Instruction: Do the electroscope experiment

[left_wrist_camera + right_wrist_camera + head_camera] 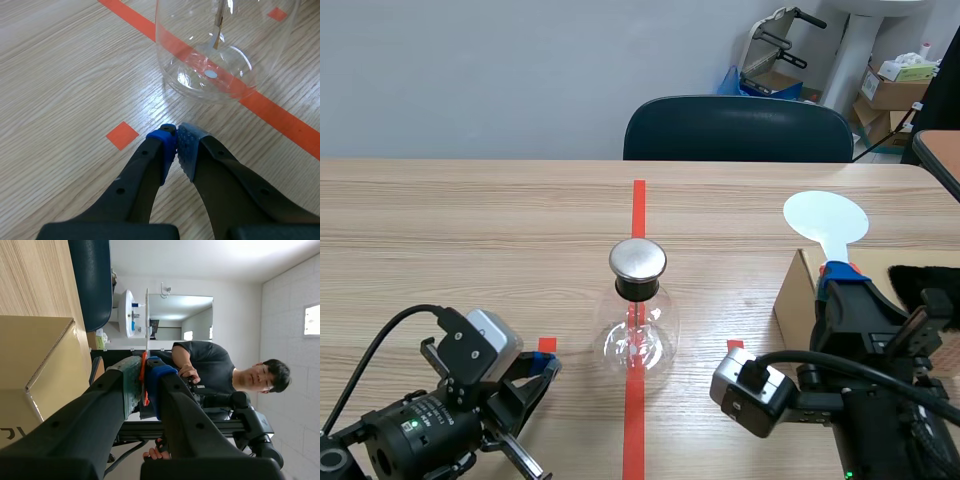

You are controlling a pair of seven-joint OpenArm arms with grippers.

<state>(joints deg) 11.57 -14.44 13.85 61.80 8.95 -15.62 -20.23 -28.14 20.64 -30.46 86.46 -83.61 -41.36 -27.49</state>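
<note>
Glass flask (638,322) is sitting mid-table on the red line, with open wood all round it. Left gripper (177,142) is sitting clenched on nothing just short of it. Right gripper (840,272) is pinching a white paddle (826,218) above the cardboard box (794,300) on the table's right side.

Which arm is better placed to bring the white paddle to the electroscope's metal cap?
Probably right: the right gripper is shut on the white paddle; the left gripper is shut on nothing near the flask.
</note>
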